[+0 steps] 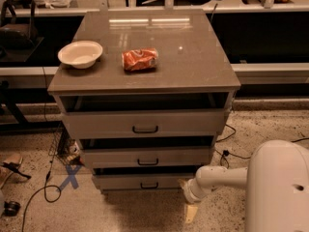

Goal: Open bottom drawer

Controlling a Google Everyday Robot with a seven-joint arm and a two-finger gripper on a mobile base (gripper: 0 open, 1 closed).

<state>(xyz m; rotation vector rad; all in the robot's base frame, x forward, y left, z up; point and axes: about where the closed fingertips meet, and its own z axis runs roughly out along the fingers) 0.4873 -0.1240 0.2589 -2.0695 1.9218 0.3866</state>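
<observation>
The bottom drawer (120,181) is the narrowest, lowest grey-beige front of the cabinet, with a small black handle (149,185) at its centre. It stands slightly out, with a dark gap above it. My gripper (190,211) hangs low near the floor, just right of the bottom drawer's right end and a little in front of it, apart from the handle. My white arm (219,175) reaches in from the lower right.
The mid-sized drawer (111,157) and the widest top drawer (96,125) also stand partly out. On the cabinet top lie a white bowl (80,53) and a crushed red packet (140,59). Cables (46,190) and a blue tape cross (71,176) lie on the floor at left.
</observation>
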